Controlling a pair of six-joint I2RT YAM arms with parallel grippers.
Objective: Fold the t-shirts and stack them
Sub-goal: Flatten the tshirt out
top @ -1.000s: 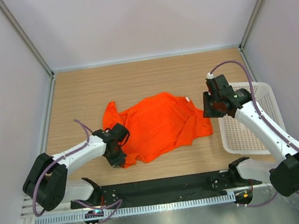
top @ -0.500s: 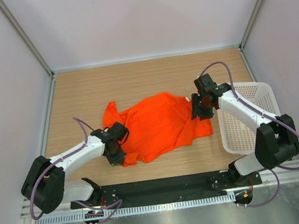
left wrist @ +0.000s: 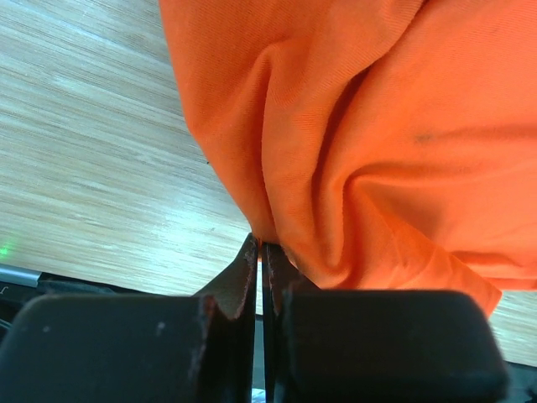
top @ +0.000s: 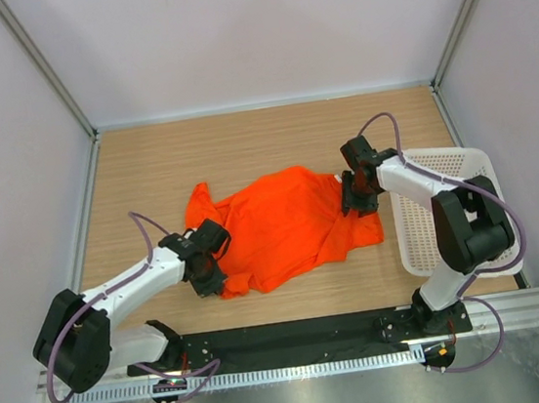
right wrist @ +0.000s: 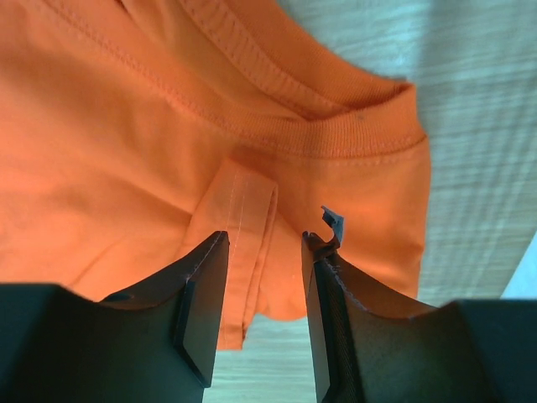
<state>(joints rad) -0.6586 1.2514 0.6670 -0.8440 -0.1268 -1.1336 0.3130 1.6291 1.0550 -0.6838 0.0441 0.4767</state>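
Observation:
The orange-red t-shirt lies crumpled on the wooden table, its collar toward the right. My left gripper is at its near-left edge. In the left wrist view the left gripper is shut, with a thin fold of the t-shirt pinched at the fingertips. My right gripper hovers low over the shirt's right end. In the right wrist view the right gripper stands open astride a stitched hem fold of the t-shirt, just below the ribbed collar, with nothing held.
A white lattice basket sits at the table's right edge, close beside the right arm. Bare wood lies beyond the shirt, up to the back wall. A black rail runs along the near edge between the arm bases.
The right gripper came down low over the shirt's collar end and its jaws widened. The left gripper closed on the shirt's near-left edge and has stayed there.

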